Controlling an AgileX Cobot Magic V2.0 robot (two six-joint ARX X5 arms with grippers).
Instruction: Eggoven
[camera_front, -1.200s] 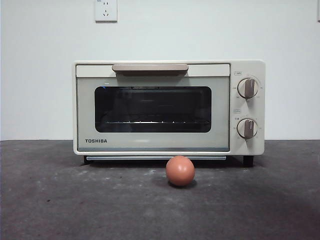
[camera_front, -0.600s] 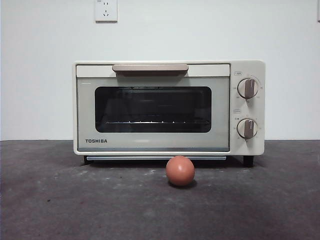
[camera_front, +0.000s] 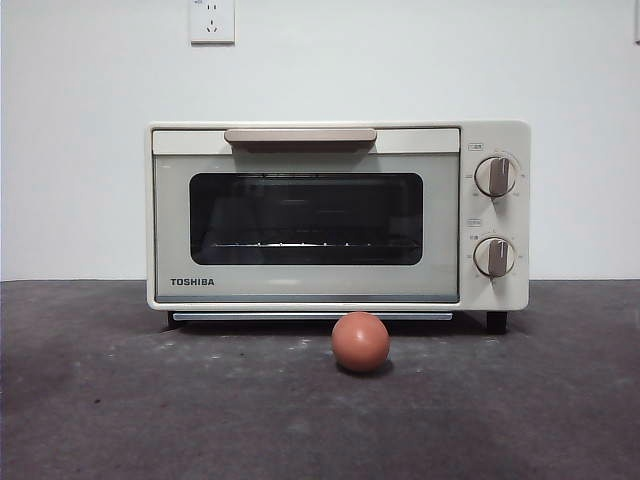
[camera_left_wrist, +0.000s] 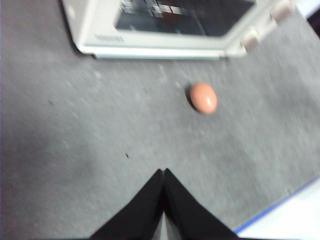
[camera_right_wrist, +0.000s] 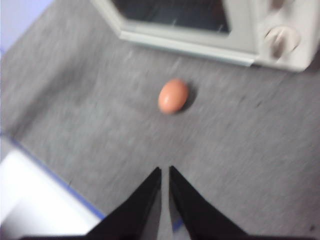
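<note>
**Egg on the mat before the closed oven; both my grippers held off**

My left gripper (camera_left_wrist: 163, 172) hangs above bare grey mat (camera_front: 120, 400), well apart from the oven, and its two black jaws are pressed together at the tips with nothing between them. The wrist picture from that arm is blurred, so fine detail is lost.

The cream Toshiba oven (camera_front: 338, 215) stands at the back of the mat against a white wall (camera_front: 80, 150), where a wall socket (camera_front: 212, 20) sits above the oven's left part. Its dark glass door (camera_front: 306, 218) is closed and upright, with the tan handle (camera_front: 300, 136) along the door's top edge and a wire rack dimly visible behind the glass. Two knobs (camera_front: 495, 176) are stacked one above the other on the oven's right panel.

The reddish-brown egg (camera_front: 360, 342) lies on the mat just in front of the oven, below the right part of the door, not touching it. It is apart from both my grippers.

My right gripper (camera_right_wrist: 164, 171) hangs over the mat on the near side of the egg, clear of the oven. Its jaws stand almost together, a thin slit between the tips, and they hold nothing. A blue line edges the mat near this gripper.
</note>
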